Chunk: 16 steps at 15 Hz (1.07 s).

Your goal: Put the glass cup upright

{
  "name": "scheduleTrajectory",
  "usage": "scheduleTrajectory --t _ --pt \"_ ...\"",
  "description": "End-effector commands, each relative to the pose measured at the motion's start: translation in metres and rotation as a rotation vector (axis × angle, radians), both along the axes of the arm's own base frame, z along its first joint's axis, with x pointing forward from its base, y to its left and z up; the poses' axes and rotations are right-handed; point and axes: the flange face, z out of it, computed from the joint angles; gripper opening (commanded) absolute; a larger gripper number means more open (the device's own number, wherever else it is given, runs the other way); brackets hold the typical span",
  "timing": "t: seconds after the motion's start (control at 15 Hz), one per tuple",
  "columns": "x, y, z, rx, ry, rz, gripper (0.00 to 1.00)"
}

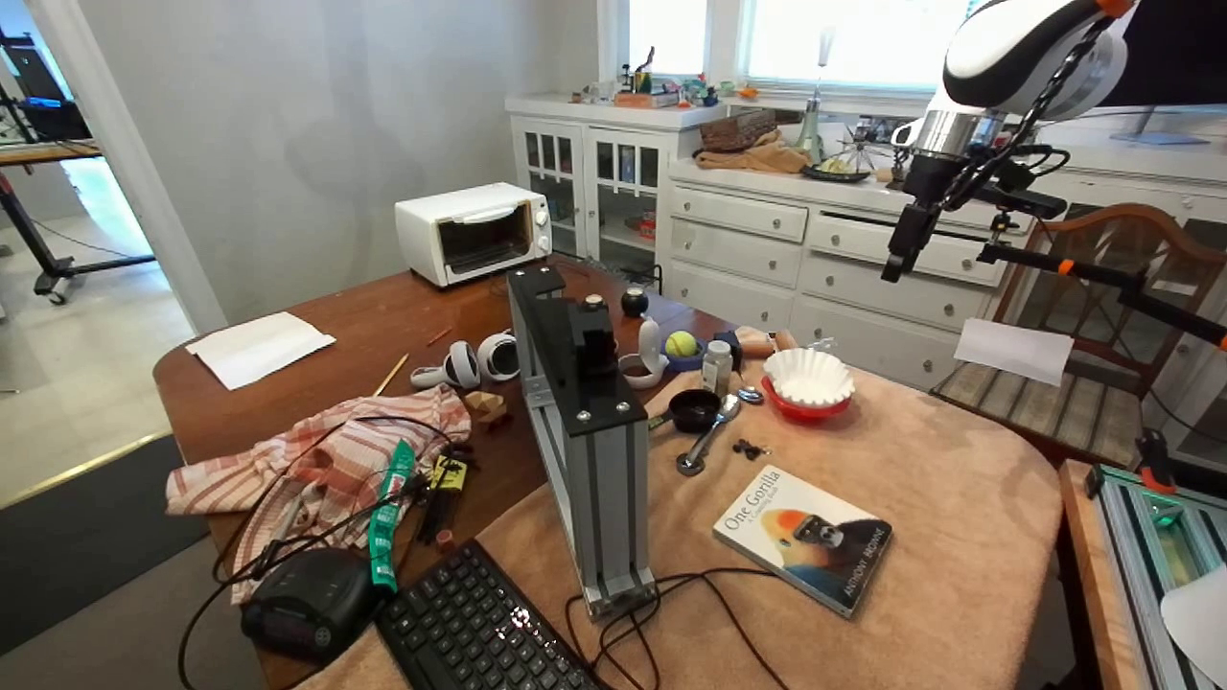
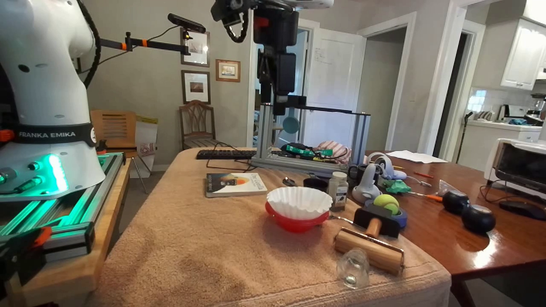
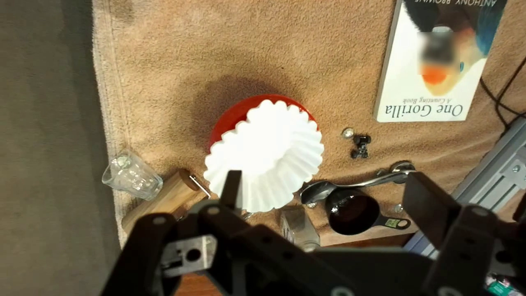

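My claw [image 3: 328, 197] is released, its fingers [image 3: 429, 207] spread wide, and hangs well above the desk [image 2: 431, 230] and its tan cloth [image 3: 172, 49]. In the wrist view the glass cup [image 3: 133, 174] lies left of my fingers and far below them, on its side near the cloth's edge. It is clear, the cloth showing through it, with small white glints along the wall. Its wider end points away from me; its narrower end is just beside a wooden roller [image 3: 164, 201], whether touching I cannot tell. Nearer to me sits the red bowl [image 3: 234, 117] holding fluted white paper [image 3: 267, 152].
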Motion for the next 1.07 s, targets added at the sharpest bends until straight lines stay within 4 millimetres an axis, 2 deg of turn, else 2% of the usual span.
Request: scheduleTrajectory --t 0.0,0.13,0.27,0.4,0.53,0.67,0.8,1.0 --pt "0.0 0.001 0.0 0.0 0.001 0.001 1.0" --pt "0.001 0.001 0.001 0.0 0.001 0.001 1.0" --pt "0.01 0.004 -0.002 0.012 0.002 -0.023 1.0" --pt "0.02 -0.003 -0.009 0.001 0.01 -0.081 1.0" --pt "0.027 -0.021 -0.02 -0.011 0.031 -0.172 1.0" --pt "0.031 -0.047 -0.036 -0.035 0.063 -0.276 1.0" --pt "0.028 -0.074 -0.053 -0.036 0.08 -0.37 1.0" --pt "0.014 -0.111 -0.082 0.085 0.073 -0.444 1.0"
